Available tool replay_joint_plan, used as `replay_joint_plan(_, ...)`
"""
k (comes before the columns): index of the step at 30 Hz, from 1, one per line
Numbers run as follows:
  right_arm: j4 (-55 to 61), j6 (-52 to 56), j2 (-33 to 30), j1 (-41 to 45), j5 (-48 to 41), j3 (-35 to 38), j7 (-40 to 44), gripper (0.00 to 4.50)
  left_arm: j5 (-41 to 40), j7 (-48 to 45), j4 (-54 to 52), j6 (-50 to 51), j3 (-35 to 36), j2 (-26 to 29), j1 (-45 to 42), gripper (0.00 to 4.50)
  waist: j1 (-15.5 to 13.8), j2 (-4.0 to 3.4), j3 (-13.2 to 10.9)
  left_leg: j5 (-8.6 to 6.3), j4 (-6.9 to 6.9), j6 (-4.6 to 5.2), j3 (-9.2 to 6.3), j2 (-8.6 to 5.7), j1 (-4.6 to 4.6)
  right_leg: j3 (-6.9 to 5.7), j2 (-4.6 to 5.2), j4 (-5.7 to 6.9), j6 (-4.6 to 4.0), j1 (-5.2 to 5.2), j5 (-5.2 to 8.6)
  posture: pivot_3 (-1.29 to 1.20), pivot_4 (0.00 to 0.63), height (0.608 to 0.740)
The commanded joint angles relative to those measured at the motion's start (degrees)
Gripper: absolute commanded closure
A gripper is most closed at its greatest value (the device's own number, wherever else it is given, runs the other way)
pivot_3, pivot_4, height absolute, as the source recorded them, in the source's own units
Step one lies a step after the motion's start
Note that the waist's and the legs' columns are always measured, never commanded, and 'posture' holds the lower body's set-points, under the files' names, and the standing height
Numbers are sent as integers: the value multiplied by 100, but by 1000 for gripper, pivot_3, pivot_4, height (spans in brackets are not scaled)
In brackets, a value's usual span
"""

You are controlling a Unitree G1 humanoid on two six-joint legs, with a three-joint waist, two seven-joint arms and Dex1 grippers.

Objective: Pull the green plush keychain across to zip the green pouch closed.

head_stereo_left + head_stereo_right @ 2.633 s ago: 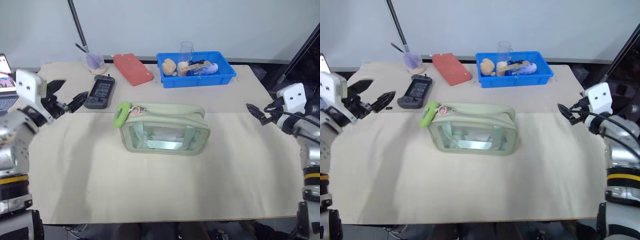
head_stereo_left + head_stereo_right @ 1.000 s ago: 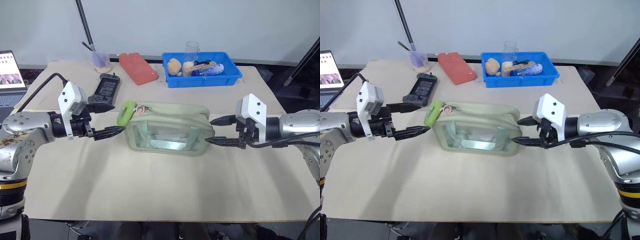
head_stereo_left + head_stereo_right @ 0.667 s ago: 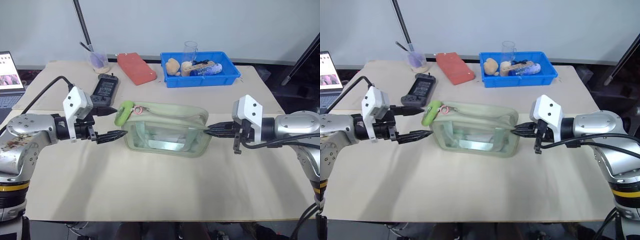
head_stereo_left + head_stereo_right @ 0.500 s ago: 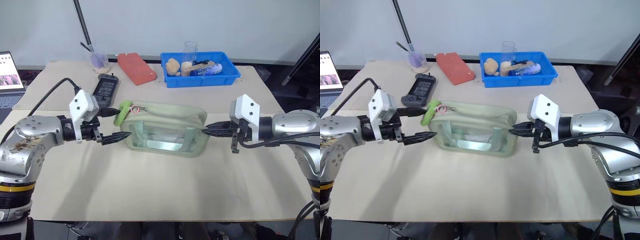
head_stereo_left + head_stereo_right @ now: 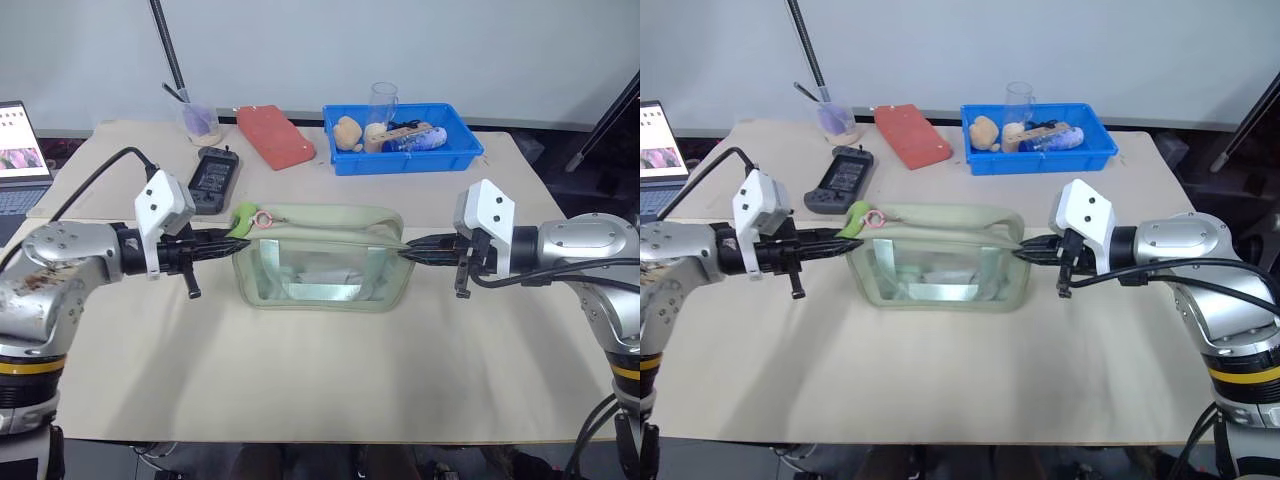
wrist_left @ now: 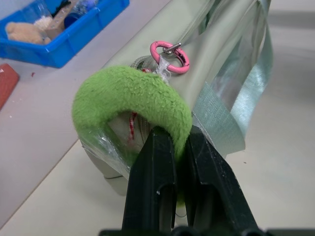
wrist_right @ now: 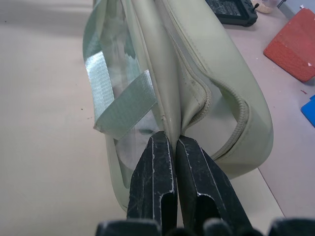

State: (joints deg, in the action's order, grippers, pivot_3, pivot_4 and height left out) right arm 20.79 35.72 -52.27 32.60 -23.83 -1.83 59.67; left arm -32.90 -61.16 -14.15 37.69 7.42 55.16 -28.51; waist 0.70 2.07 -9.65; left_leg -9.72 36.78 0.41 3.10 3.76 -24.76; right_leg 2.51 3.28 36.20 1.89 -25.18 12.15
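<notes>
My left fingers (image 6: 179,162) are pressed together on the green plush keychain (image 6: 129,101), which bends over them like an arch; its pink ring (image 6: 170,50) sits just beyond my fingertips, on the top of the green pouch (image 5: 320,258). My right fingers (image 7: 170,162) are closed on the fabric edge at the opposite end of the pouch, so I hold it from both ends. The pouch lies on the tabletop (image 5: 330,370) between my two hands, and its long axis runs from one hand directly to the other. The zipper line follows this same axis. The keychain is at my left end, so I judge the pull must go away from my left hand, along the top of the pouch toward my right fingers, while they keep that end steady.
</notes>
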Motion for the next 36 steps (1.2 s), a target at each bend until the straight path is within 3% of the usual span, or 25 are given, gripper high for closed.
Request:
replay_joint_plan(1,183,20,27,74,-47,64,-65,4500,-295,-263,17,118,216,198,-429,4431,-2,0,0,0,0,0,0,0,0,0,0,0,0,0,0,0,150,740)
replay_joint_plan(15,520,284,81,12,-220,131,-113,4500,488,-308,341,-792,-82,32,-35,4431,-2,0,0,0,0,0,0,1,-1,-1,-1,1,-5,-1,-1,0,150,740)
replay_joint_plan(22,410,216,110,40,-171,71,-115,4500,318,-379,459,-570,76,159,-135,1433,-2,0,0,0,1,0,0,1,-1,0,-1,1,-4,0,-1,0,150,740)
replay_joint_plan(29,351,152,138,35,-133,52,-105,4500,221,-396,455,-478,227,218,-89,1433,-2,0,0,0,1,0,0,1,-1,-1,-1,2,-2,-1,-1,0,150,740)
replay_joint_plan(32,330,108,130,3,-113,48,-87,4500,166,-451,470,-412,321,281,-80,2278,-2,0,0,0,1,0,0,1,-1,-1,-1,2,-3,-1,-1,0,150,740)
replay_joint_plan(36,311,66,134,-24,-99,42,-95,4500,106,-568,563,-350,423,413,-108,4152,-1,0,0,0,1,0,0,1,-1,-1,-1,1,-3,-1,0,0,150,740)
